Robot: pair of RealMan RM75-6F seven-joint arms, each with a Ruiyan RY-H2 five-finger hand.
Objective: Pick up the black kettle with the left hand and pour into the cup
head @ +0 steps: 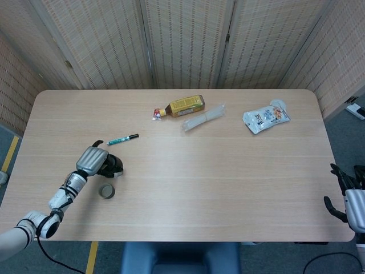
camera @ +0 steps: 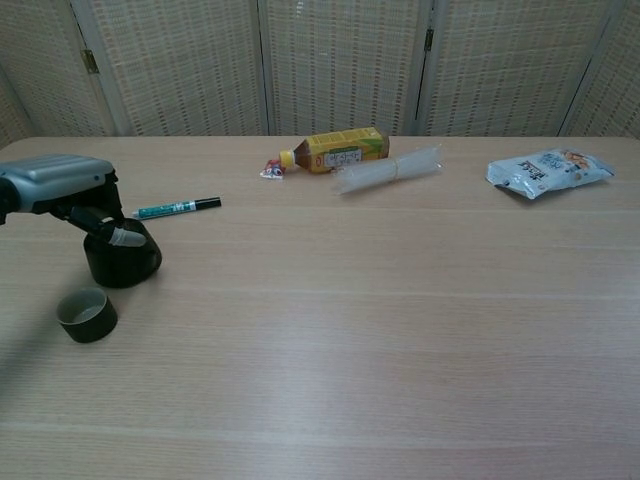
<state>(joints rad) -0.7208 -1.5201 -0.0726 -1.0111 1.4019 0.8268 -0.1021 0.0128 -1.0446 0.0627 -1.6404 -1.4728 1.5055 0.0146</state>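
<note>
The black kettle (head: 114, 166) (camera: 123, 261) stands upright on the table near the left edge. My left hand (head: 93, 160) (camera: 56, 184) hovers over its left side, with the fingers curling down onto the kettle's top; no firm grip shows. The small dark cup (head: 106, 191) (camera: 87, 314) stands just in front of the kettle, apart from it and from the hand. My right hand (head: 347, 198) hangs beyond the table's right front corner, fingers apart and holding nothing.
A green-and-black pen (head: 122, 139) (camera: 177, 208) lies just behind the kettle. Further back lie a yellow bottle (head: 182, 106) (camera: 337, 149), a clear plastic roll (head: 203, 117) (camera: 390, 169) and a snack bag (head: 266, 116) (camera: 548, 170).
</note>
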